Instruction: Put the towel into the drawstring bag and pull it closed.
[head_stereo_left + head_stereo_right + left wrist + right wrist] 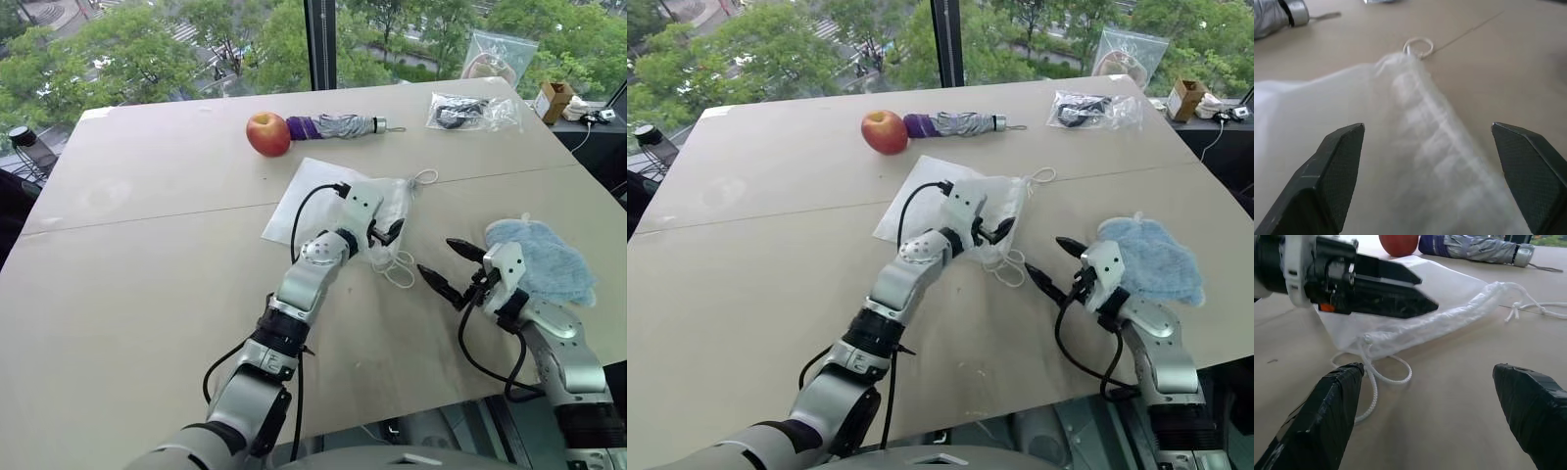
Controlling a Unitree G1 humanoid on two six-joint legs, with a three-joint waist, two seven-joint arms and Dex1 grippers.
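Towel point(541, 259) is seen lying near the worktop's point(147, 284) right edge, just behind the right gripper point(449, 264), whose fingers are spread wide. The drawstring bag point(323, 201) lies mid-worktop; its gathered mouth is straddled by the wide-open left gripper point(390, 235).

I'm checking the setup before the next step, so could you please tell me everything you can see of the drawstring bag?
The drawstring bag is a thin, white, semi-transparent fabric pouch lying flat on the tan table, nearer the robot than the apple and umbrella. Its gathered mouth faces the towel, with white cord loops trailing from both ends of that edge. It looks empty. The open left pincer hangs over the mouth edge; whether it touches the fabric is unclear.
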